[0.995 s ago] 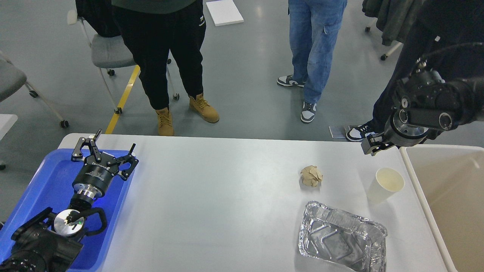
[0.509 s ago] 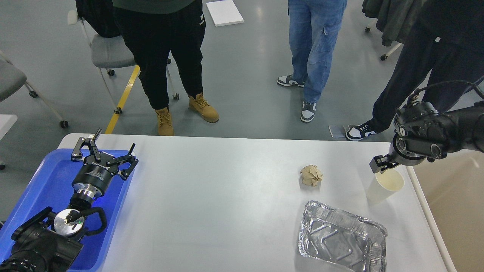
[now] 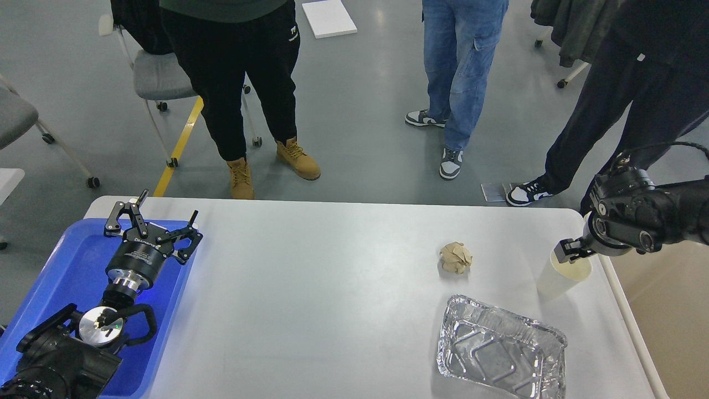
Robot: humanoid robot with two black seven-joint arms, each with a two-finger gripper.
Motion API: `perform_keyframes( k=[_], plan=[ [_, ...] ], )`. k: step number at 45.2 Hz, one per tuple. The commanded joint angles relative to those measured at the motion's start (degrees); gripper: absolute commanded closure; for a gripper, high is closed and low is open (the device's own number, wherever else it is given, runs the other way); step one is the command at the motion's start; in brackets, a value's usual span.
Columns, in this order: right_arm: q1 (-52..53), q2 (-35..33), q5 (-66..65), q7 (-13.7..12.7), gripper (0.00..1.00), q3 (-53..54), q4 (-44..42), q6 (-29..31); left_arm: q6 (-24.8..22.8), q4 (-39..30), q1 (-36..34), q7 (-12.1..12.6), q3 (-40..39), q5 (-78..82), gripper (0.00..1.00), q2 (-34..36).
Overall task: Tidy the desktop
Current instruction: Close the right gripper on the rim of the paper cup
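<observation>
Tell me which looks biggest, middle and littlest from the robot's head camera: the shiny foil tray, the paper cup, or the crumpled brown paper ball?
1. Foil tray, clearly the largest.
2. Paper cup, partly hidden by the right gripper.
3. Crumpled paper ball, the smallest.

The tray sits nearest the camera, which enlarges it a bit, but it still looks biggest.

only two bits of print show. white lettering runs round the black body of the left gripper (image 3: 152, 221), too small to read. a small white mark sits on the black trousers (image 3: 243, 72) near the hip, also unreadable. no other text, brand, number or sign legible anywhere in the head view.
</observation>
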Motion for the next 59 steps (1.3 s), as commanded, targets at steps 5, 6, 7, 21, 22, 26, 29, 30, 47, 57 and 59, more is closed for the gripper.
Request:
perform_keyframes(
  k=[5,6,7,21,22,26,29,30,47,57,59],
  plan=[
    [-5.49,-2.38,-3.13,1.78,0.09,7.06,-3.56,-0.28,0.00,0.00,0.01,0.00,0.00,-0.04,0.00,0.00],
    [-5.84,-2.38,-3.13,1.78,0.10,7.59,-3.65,-0.55,0.00,0.00,0.01,0.00,0.00,-0.04,0.00,0.00],
    [-6.28,-2.30,-3.13,1.78,0.10,8.03,-3.74,-0.81,0.00,0.00,0.01,0.00,0.00,-0.04,0.00,0.00],
    [-9.44,-2.21,-3.30,2.22,0.25,11.54,-6.02,-4.06,0.00,0.00,0.01,0.00,0.00,-0.04,0.00,0.00],
    [-9.71,-2.21,-3.30,2.48,0.25,11.81,-6.20,-4.24,0.00,0.00,-0.08,0.00,0.00,-0.04,0.00,0.00],
    [-9.97,-2.29,-3.57,3.10,0.30,11.99,-6.55,-4.50,0.00,0.00,0.01,0.00,0.00,-0.04,0.00,0.00],
    [-9.97,-2.29,-4.62,3.62,0.43,11.99,-6.55,-4.50,0.00,0.00,0.01,0.00,0.00,-0.04,0.00,0.00],
    [-9.89,-2.38,-4.88,3.80,0.47,11.99,-6.55,-4.42,0.00,0.00,0.01,0.00,0.00,-0.04,0.00,0.00],
    [-10.15,-2.47,-5.33,5.65,1.00,11.98,-6.37,-3.98,0.00,0.00,0.01,0.00,0.00,-0.04,0.00,0.00],
    [-9.88,-2.38,-5.06,6.52,1.00,11.99,-5.85,-3.71,0.00,0.00,-0.08,0.00,0.00,-0.04,0.00,0.00],
    [-9.71,-2.38,-4.97,6.70,1.00,11.99,-5.67,-3.71,0.00,0.00,0.01,0.00,0.00,-0.04,0.00,0.00]
  ],
)
